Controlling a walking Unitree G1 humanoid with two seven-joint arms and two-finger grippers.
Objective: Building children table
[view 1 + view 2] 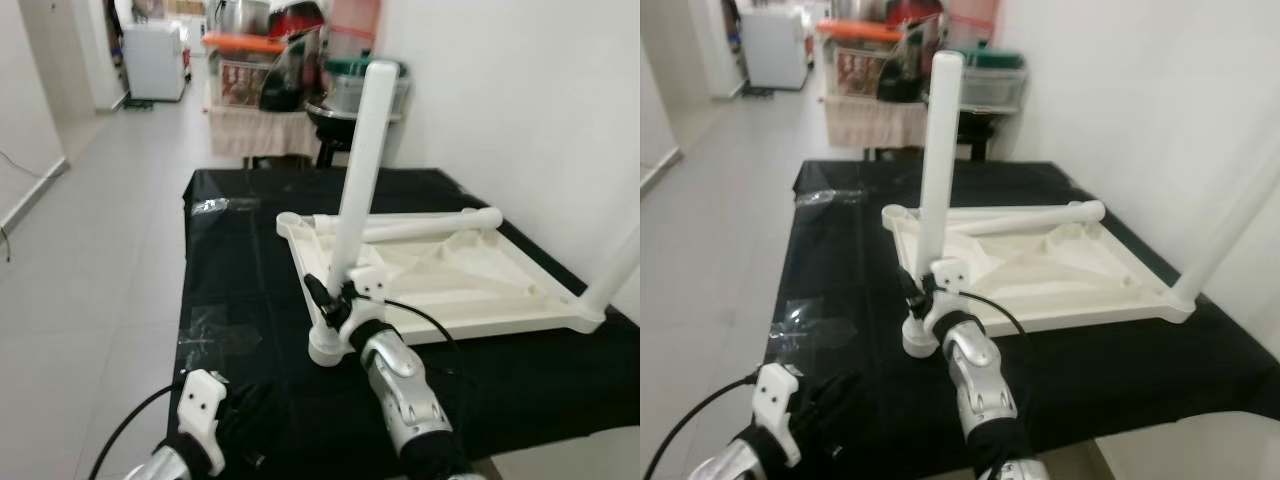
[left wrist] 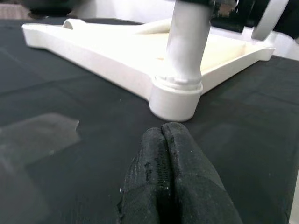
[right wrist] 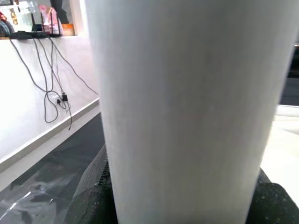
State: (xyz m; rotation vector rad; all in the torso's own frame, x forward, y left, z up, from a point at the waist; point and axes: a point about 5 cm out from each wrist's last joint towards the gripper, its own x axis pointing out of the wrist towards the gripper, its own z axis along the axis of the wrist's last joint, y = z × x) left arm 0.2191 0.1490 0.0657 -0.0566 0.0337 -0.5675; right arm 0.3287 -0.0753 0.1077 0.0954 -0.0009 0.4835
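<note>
Tabletop: white plastic children's tabletop [image 1: 470, 285] lies upside down on a black cloth [image 1: 230, 260] over a table, ribbed underside facing up.
Near-left corner: a white leg [image 1: 358, 180] stands in the corner socket [image 2: 175, 100], leaning slightly off vertical.
Near-right corner: a second leg [image 1: 1230, 235] rises from that corner and runs out of frame.
Loose legs: two more legs lie flat across the far part of the tabletop.
Right gripper: right gripper [image 1: 335, 300] is low on the standing leg, just above the socket; black fingers [image 3: 86, 200] sit on either side of the leg, clamped on it.
Left gripper: left gripper [image 2: 170, 179] hovers low over the cloth, near the socket and short of it; fingers pressed together, holding nothing.
Surroundings: white wall to the right; grey tiled floor [image 1: 90, 230] to the left; cluttered shelf with pots and tubs [image 1: 270, 60] beyond the table.
</note>
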